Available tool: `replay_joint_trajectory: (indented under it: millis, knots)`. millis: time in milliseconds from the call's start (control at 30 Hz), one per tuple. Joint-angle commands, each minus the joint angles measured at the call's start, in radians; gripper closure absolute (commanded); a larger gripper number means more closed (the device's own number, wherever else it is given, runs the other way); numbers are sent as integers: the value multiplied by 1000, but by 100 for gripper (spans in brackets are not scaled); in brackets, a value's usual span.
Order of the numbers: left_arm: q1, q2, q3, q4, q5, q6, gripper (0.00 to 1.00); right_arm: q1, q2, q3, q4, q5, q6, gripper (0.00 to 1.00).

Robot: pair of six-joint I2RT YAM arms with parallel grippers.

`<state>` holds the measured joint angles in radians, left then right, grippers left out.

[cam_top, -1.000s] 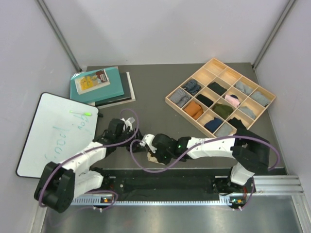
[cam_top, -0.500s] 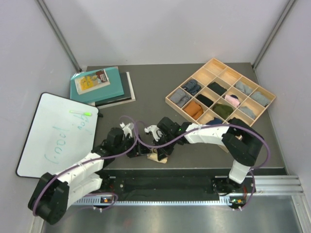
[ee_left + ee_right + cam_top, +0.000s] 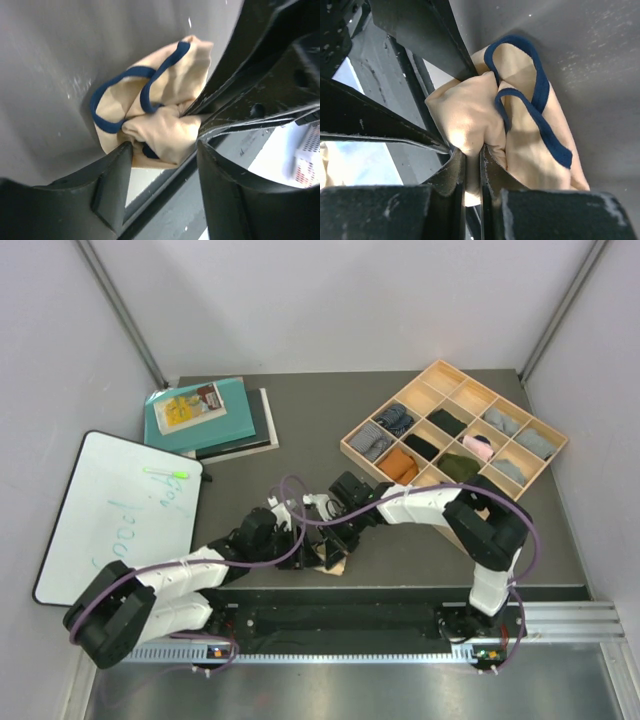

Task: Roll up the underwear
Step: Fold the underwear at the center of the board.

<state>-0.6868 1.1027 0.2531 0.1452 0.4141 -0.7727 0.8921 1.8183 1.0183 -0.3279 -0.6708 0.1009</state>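
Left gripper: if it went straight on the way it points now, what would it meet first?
The beige underwear, bunched right between the fingers of the left gripper; whether they grip it is unclear. Just beyond, the right gripper pinches the same cloth.

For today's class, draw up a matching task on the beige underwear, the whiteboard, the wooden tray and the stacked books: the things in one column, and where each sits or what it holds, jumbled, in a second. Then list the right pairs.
Column one
1. beige underwear
2. whiteboard
3. wooden tray
4. stacked books

Column two
A. far left corner of the table
B. far right, holding rolled cloths in its compartments
C. near edge, pinched by the right gripper
D. left side, with a green pen on it

Pairs: 1-C, 2-D, 3-B, 4-A
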Motion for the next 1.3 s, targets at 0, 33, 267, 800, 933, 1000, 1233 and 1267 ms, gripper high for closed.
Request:
replay_joint_trajectory:
  millis: [0, 33, 267, 800, 933, 1000, 1233, 1267]
  knots:
    - [-14, 11, 29, 85, -60, 32, 43, -12, 58, 32, 9, -21, -27, 100]
    - [-16, 13, 31, 86, -66, 33, 43, -12, 62, 34, 10, -29, -29, 100]
    - [-25, 6, 44, 79, -158, 72, 43, -12, 79, 34, 15, -58, -36, 100]
    - [-53, 82, -26, 344, -141, 7, 100, -21, -23, -24, 62, -24, 26, 64]
    - [-54, 114, 17, 254, -167, 7, 100, -41, -115, -78, 76, 17, 69, 43]
    - [-53, 129, 34, 210, -176, 6, 100, -45, -163, -99, 75, 58, 80, 38]
    - [-54, 201, 100, 120, -190, 6, 100, -44, -387, -253, 130, 221, 202, 13]
    - [-54, 207, 104, 117, -184, 6, 100, -45, -427, -270, 145, 238, 224, 13]
